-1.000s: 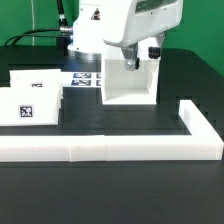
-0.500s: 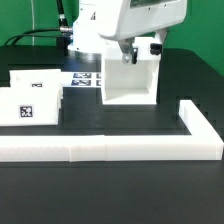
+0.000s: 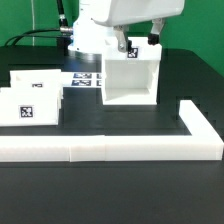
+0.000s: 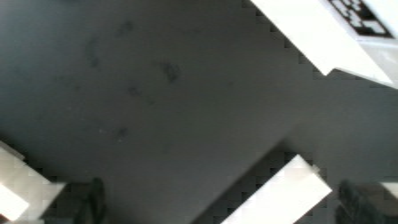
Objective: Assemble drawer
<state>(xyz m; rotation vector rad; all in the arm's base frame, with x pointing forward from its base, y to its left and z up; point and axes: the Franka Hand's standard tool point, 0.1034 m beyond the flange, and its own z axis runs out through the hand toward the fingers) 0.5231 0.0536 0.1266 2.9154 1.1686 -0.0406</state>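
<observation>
The white cube-like housing stands upright on the dark table, its open side facing the front. My gripper hangs just above its top edge, open and empty. In the wrist view my gripper has its dark fingers far apart, with a white housing wall between them and apart from both. Two small white trays with square tags lie at the exterior view's left, one in front and one behind.
A long low white L-shaped wall runs along the front and turns back at the exterior view's right. The marker board lies behind the housing and also shows in the wrist view. The arm's base stands at the back.
My gripper has risen from the housing's top wall to just above it. The housing and trays have not moved.
</observation>
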